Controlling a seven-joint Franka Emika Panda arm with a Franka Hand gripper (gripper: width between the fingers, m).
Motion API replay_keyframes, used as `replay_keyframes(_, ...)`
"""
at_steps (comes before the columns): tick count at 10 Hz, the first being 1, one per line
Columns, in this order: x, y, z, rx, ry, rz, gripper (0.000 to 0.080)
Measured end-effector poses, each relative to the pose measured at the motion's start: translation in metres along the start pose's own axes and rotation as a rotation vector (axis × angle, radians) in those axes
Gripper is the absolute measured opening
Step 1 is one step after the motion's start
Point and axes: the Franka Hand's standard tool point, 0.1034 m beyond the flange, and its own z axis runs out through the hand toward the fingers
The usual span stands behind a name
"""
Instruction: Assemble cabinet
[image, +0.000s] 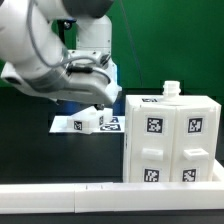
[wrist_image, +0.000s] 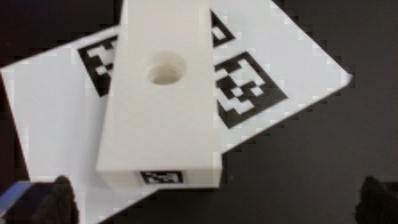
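The white cabinet body (image: 170, 140) stands at the exterior view's right, its two-panelled face carrying black-and-white tags and a small knob (image: 171, 89) on top. A narrow white panel piece (wrist_image: 160, 120), with a round hole and a small tag at its near end, lies across the marker board (wrist_image: 54, 110). It also shows in the exterior view (image: 84, 122). My gripper (wrist_image: 210, 205) hovers over that piece's tagged end, open and empty. Its dark fingertips (wrist_image: 43, 200) stand wide apart at either side. In the exterior view the gripper (image: 98, 98) hangs just above the marker board (image: 118, 126).
A long plain white rail (image: 60, 198) runs along the front of the black table. The bulky white arm (image: 45, 55) fills the upper part of the exterior view's left. A green wall stands behind.
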Motion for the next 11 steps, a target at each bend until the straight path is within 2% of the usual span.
replay_keyframes(3,-0.003,0.002,0.008,-0.006,-0.148,0.014,0.0795)
replay_keyframes(4,0.000,0.005,0.012,-0.007,-0.198,0.019,0.0795)
replay_keyframes(5,0.007,0.010,0.024,0.001,-0.260,0.034,0.0795)
replay_keyframes(6,0.017,0.013,0.030,-0.003,-0.266,0.041,0.0795)
replay_keyframes(9,0.016,0.010,0.029,-0.008,-0.258,0.035,0.0795)
replay_keyframes(11,0.018,0.015,0.039,-0.010,-0.279,0.045,0.0795)
